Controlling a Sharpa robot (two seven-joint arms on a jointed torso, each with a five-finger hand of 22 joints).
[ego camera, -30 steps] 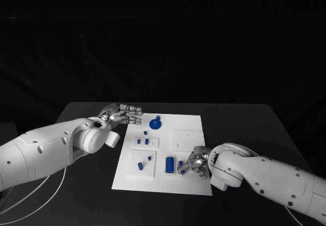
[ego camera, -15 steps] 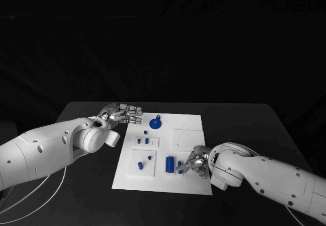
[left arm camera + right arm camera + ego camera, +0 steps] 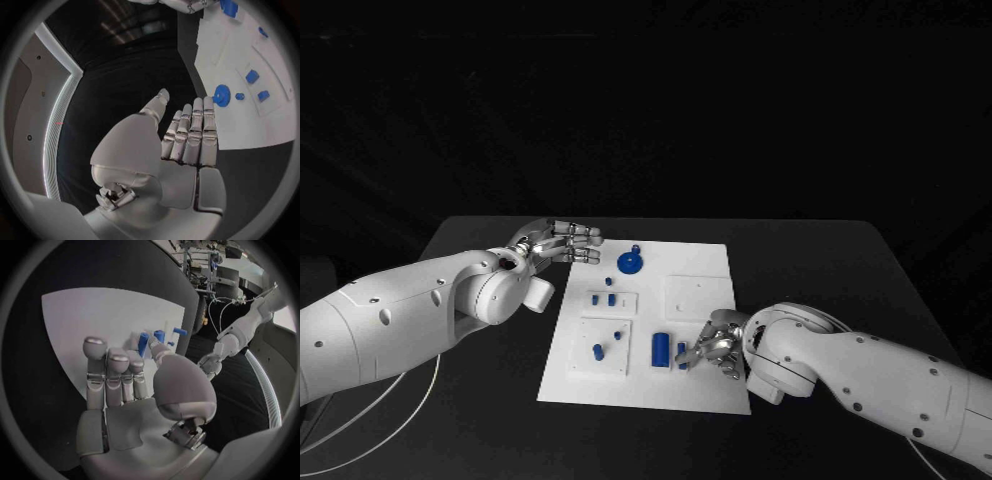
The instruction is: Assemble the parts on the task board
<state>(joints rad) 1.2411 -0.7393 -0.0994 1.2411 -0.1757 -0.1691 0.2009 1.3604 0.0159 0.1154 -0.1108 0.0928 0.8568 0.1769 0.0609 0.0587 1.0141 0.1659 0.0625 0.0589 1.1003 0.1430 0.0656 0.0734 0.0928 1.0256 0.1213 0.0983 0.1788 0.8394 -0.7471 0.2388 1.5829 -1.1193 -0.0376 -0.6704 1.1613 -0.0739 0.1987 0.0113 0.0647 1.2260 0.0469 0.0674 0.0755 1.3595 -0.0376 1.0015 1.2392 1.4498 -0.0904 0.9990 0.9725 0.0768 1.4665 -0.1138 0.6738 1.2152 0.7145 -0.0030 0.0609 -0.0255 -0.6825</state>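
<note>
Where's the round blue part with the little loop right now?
In the head view, the round blue part sits near the task board's far edge, toward the left, just beside the left hand's fingertips.

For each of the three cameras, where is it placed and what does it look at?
Head view: on the robot's head, looking down at the task board; both arms, left hand and right hand show.
Left wrist view: behind the left hand, facing the board's edge.
Right wrist view: behind the right hand, facing the board.
Shared: head and left wrist views both show the round blue part.
</note>
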